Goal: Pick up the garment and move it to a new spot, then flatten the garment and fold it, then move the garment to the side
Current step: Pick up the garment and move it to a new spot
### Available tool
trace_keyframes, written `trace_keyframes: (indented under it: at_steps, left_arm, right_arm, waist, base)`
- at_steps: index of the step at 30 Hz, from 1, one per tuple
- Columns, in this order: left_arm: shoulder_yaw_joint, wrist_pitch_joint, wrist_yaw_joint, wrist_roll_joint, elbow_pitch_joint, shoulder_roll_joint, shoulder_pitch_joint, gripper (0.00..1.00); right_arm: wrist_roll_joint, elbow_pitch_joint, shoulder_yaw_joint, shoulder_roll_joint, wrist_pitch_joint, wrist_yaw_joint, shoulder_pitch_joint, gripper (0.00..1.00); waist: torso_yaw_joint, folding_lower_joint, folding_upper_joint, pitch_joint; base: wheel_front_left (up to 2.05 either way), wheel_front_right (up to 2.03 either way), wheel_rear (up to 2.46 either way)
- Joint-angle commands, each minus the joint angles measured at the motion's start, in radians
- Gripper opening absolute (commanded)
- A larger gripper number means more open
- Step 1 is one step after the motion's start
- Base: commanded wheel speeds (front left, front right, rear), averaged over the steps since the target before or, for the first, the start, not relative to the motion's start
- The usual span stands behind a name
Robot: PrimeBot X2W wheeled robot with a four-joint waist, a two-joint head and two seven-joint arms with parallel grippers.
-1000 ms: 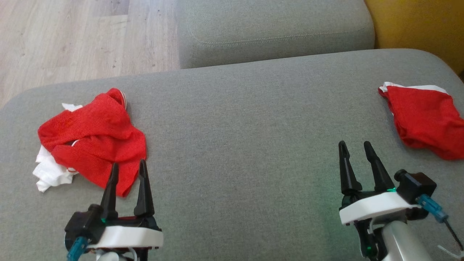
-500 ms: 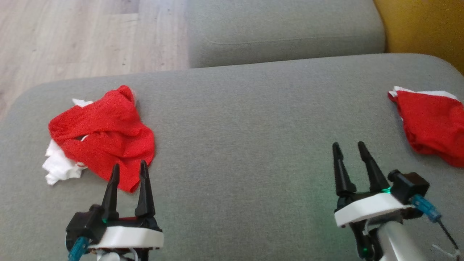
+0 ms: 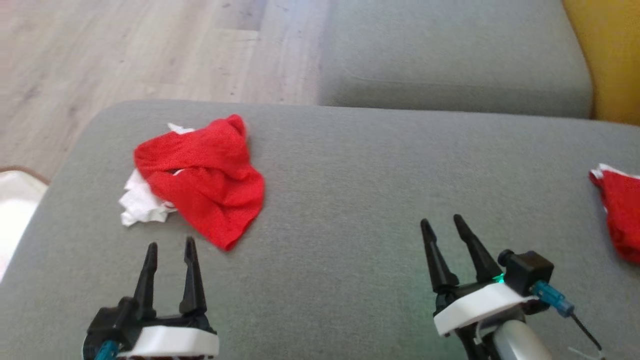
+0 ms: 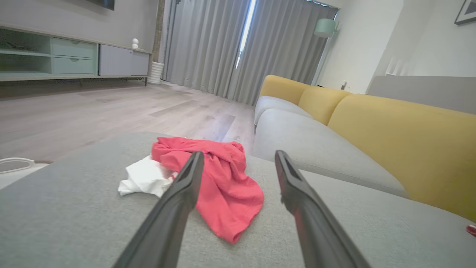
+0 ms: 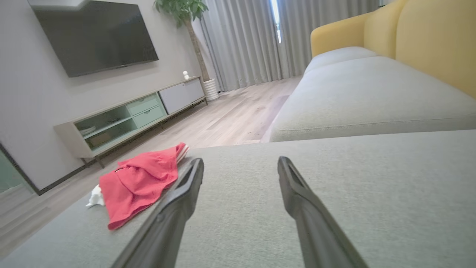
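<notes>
Two pairs of dark jaws, both spread to the full, both empty. At the near left, left gripper (image 3: 170,243) pointing toward the far side, tips stopping short of the garment (image 3: 200,175) with a strip of bare grey cushion (image 3: 350,200) between, touching nothing. At the near right, right gripper (image 3: 441,220) likewise over bare cushion, nothing between its fingers.

No change in either spread over the last second. Changed instead is the head view itself, swung toward the left with the whole scene slid rightward: a move of the camera, not of the cloth. Crumpled red garment now nearer the middle of that view, lying on the far-left part of the cushion, a white cloth (image 3: 140,207) bunched at its left edge. Second red piece (image 3: 620,215) almost out at the right edge, well apart.

By judgement: first step not yet begun, only a lining-up on the heap. Nothing lifted, flattened or folded. Likely next, a reach forward and down by the left arm onto the near red corner.
</notes>
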Motion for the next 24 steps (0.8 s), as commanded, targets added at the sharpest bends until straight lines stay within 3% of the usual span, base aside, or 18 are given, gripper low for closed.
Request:
trace_keyframes:
  at_steps: [1, 10, 24]
  left_arm:
    - [0.044, -0.006, -0.001, 0.014, -0.028, 0.005, -0.029, 1.00]
    - [0.069, -0.006, -0.008, 0.030, -0.031, 0.005, -0.011, 1.00]
    - [0.090, -0.006, -0.038, 0.088, -0.013, 0.019, -0.090, 1.00]
  right_arm:
    - [0.013, -0.026, 0.039, 0.004, -0.014, -0.001, -0.017, 1.00]
    - [0.042, -0.018, 0.086, 0.004, -0.014, -0.001, 0.000, 1.00]
    - [0.038, -0.020, 0.084, 0.004, -0.014, -0.001, -0.011, 1.00]
  waist:
    - [0.040, 0.0000, 0.0000, -0.018]
    - [0.104, 0.0000, 0.0000, -0.035]
    - [0.086, 0.0000, 0.0000, 0.011]
  base:
    - [0.00, 0.00, 0.00]
    - [0.00, 0.00, 0.00]
    - [0.00, 0.00, 0.00]
